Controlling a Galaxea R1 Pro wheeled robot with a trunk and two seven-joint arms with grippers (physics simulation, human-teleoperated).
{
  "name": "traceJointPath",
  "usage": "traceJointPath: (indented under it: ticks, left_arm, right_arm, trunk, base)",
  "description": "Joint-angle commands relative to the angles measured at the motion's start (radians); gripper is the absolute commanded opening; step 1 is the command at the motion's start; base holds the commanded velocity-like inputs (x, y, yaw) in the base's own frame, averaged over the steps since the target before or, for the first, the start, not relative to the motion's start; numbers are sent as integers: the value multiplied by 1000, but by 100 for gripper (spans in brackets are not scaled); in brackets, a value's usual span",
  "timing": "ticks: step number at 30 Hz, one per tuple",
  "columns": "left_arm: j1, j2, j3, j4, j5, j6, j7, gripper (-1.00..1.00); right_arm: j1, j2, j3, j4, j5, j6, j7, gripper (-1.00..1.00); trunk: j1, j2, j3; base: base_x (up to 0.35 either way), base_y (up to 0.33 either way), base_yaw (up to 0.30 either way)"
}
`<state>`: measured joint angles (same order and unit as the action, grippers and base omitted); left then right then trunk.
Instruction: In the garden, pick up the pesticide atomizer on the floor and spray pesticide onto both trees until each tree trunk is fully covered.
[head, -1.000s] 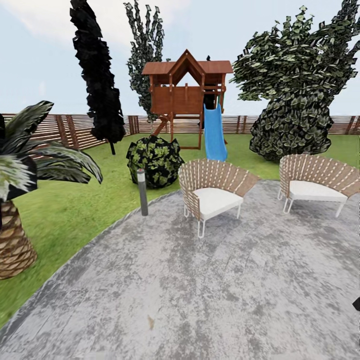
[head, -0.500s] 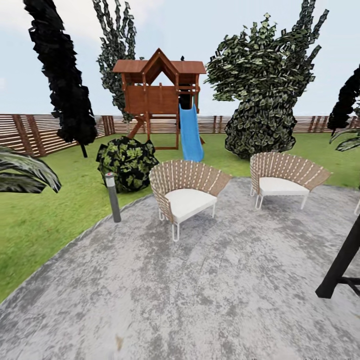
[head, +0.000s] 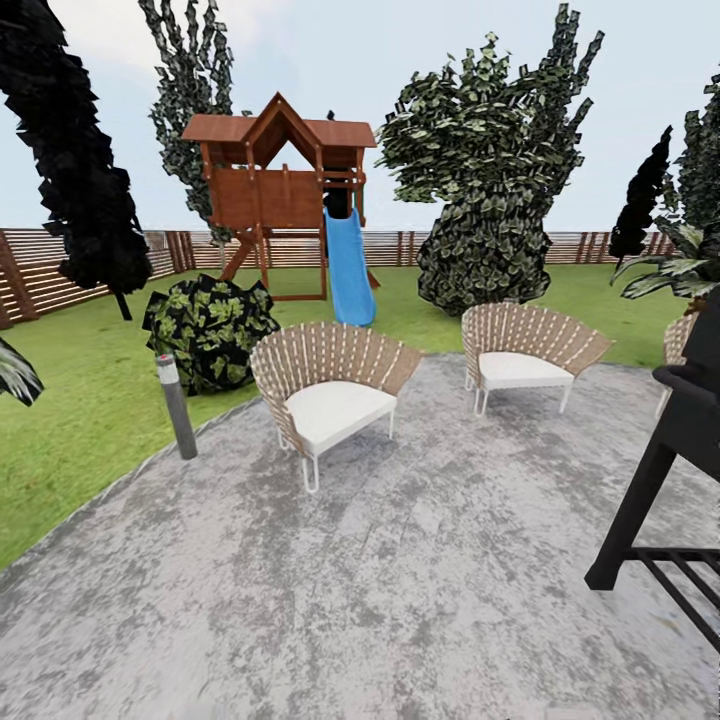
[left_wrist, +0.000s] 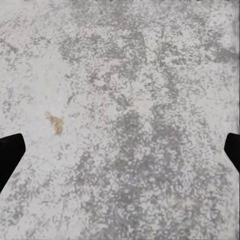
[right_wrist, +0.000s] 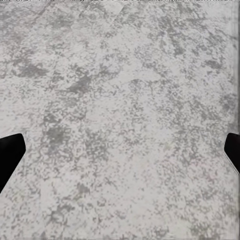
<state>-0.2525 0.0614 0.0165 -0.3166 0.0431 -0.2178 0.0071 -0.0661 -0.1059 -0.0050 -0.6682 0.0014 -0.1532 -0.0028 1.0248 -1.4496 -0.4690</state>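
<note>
1. Paving of mottled grey stone (head: 400, 600) is spread underfoot in the head view, bordered on its far side by the green lawn (head: 80, 400) and the reddish-brown slatted wooden fence (head: 40, 270).
2. Two woven tan tub chairs with white cushions are set on the paving: the nearer chair (head: 330, 395) beside a short grey bollard lamp (head: 176, 405), the farther chair (head: 525, 352) before a big leafy green tree (head: 485, 190).
3. Beyond the nearer chair, a brown wooden playhouse (head: 280, 175) with a blue slide (head: 348, 268) is seen; a black metal frame (head: 670, 500) stands on the opposite side of the chairs from the lamp.
4. The left hand (left_wrist: 120, 150) is seen with its two dark fingertips wide apart, nothing between them, above bare grey stone with a small tan stain (left_wrist: 55, 122).
5. The right hand (right_wrist: 120, 150) is likewise held spread and empty over plain stone.
6. The dark, red-topped atomizer cannot be found on any ground seen here, nor the bare grey-tan trunks.
7. Its bearing from either hand therefore cannot be told, and neither arm can be judged nearer; more searching is judged necessary before any reach.
</note>
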Motion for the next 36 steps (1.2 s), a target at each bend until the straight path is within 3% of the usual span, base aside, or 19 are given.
traceJointPath:
  ticks: [1, 17, 36]
  left_arm:
    - [-1, 0, 0, 1, 4, -3, 1, 100]
    - [-1, 0, 0, 1, 4, -5, 1, 100]
    - [-1, -1, 0, 1, 4, -6, 1, 100]
  right_arm:
    - [-1, 0, 0, 1, 0, -3, 0, 100]
    - [-1, 1, 0, 1, 1, -3, -2, 100]
    - [-1, 3, 2, 1, 2, -3, -2, 100]
  trunk:
    - [0, 0, -1]
    - [0, 0, -1]
    - [0, 0, -1]
  base:
    - [184, -249, -6]
    - [185, -249, 15]
    - [191, -250, 257]
